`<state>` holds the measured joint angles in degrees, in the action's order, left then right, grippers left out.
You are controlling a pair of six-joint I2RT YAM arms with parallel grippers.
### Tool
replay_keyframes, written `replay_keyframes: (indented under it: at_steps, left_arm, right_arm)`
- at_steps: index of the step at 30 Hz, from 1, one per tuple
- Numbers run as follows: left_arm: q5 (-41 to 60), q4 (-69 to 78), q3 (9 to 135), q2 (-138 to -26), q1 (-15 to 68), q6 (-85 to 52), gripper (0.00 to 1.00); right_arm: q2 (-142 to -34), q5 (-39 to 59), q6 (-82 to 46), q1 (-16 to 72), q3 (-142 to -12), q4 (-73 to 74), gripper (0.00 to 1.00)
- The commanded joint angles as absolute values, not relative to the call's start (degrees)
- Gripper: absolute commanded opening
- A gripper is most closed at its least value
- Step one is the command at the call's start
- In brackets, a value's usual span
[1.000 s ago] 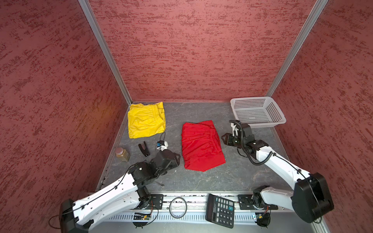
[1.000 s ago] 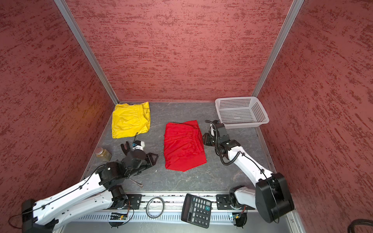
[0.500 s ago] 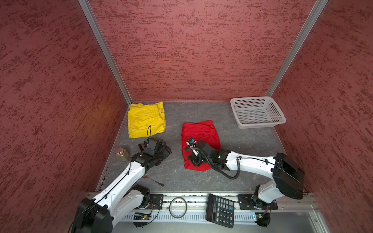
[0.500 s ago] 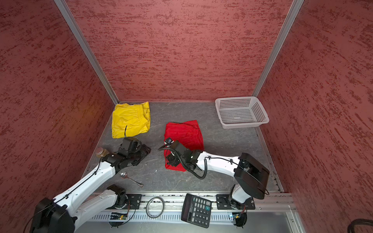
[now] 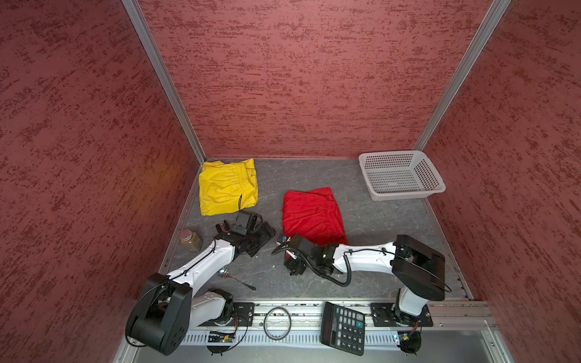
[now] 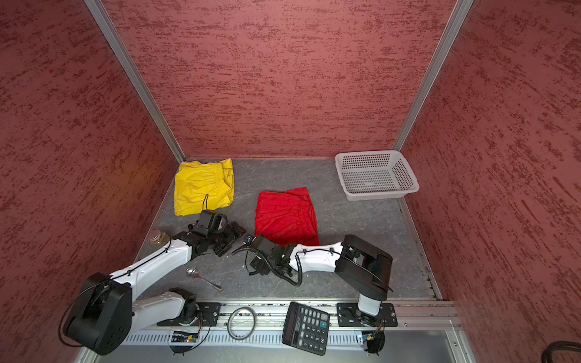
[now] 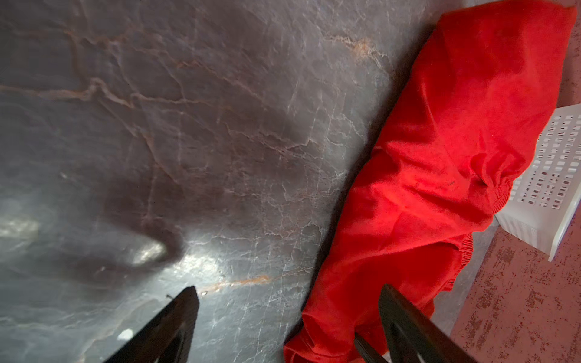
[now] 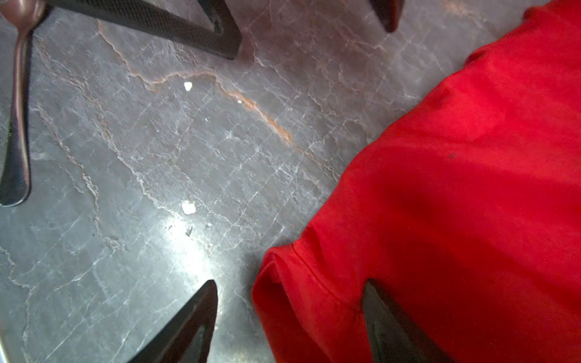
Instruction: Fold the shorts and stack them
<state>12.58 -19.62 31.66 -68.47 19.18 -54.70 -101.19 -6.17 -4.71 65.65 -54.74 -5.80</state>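
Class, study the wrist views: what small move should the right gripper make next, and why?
Probably lower and close the right gripper on the corner of the red shorts. Its jaws stand open with that corner between them, one finger over fabric, one over bare table; nothing is held. The yellow shorts lie apart, unstacked.

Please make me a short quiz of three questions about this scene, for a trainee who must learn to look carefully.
1. True or false: the bright yellow fabric shorts and the bright red fabric shorts lie apart, not stacked.
2. Where is the slim metal spoon? A) on the yellow shorts B) on the grey marbled table C) on the red shorts
3. Are the left gripper and the right gripper open or shut?
Key: 1 true; 2 B; 3 both open.
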Motion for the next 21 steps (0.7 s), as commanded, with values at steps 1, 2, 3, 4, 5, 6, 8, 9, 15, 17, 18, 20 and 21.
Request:
replay_keyframes:
  at_steps: [1,2,3,4,5,6,8,9,15,17,18,20,21]
  left_arm:
    - [14.26,-16.47,31.42,-69.55,18.63,-54.76,0.91]
    - [14.33,-16.09,31.24,-70.01,18.52,-54.90,0.92]
    - [14.58,-15.66,31.26,-70.38,18.48,-54.98,0.92]
    - [14.82,-15.08,31.12,-70.93,18.48,-55.06,0.92]
    - [15.11,-14.58,31.19,-71.54,18.48,-55.25,0.92]
    - [15.45,-14.11,31.13,-72.05,18.48,-55.37,0.92]
    - [16.49,-12.87,31.24,-73.47,18.51,-55.73,0.92]
    - [16.89,-12.39,31.30,-74.08,18.59,-55.92,0.93]
    - [19.00,-9.48,31.71,-77.05,20.39,-56.85,1.00]
    - [18.74,-8.54,31.89,-77.43,21.90,-56.79,1.00]
    - [18.73,-8.03,31.79,-77.55,22.49,-56.92,1.00]
    - [19.29,-5.71,31.05,-77.99,23.48,-57.80,1.00]
    - [19.87,-4.13,30.49,-78.21,23.72,-58.56,1.00]
  right_arm:
    - [-102.30,-3.28,-4.60,66.00,-54.10,-5.26,0.73]
    - [-102.25,-3.26,-4.87,66.24,-53.41,-5.65,0.73]
    - [-102.15,-3.46,-5.01,66.43,-52.76,-5.89,0.73]
    - [-102.00,-3.79,-5.30,66.68,-52.06,-6.15,0.73]
    - [-101.95,-4.29,-5.76,66.88,-51.50,-6.36,0.72]
    - [-102.17,-4.76,-6.18,66.97,-51.28,-6.49,0.70]
    - [-102.85,-5.71,-6.84,67.06,-51.12,-7.00,0.62]
    - [-103.12,-6.13,-7.05,67.06,-51.03,-7.01,0.57]
    - [-102.91,-9.86,-6.80,67.06,-50.24,-6.45,0.19]
    - [-101.79,-11.53,-6.34,67.06,-49.62,-5.92,0.13]
    - [-101.08,-12.06,-6.05,66.98,-49.51,-5.55,0.10]
    - [-99.35,-12.99,-5.40,66.89,-49.19,-5.04,0.05]
    - [-98.53,-13.30,-5.23,66.75,-49.07,-4.77,0.03]
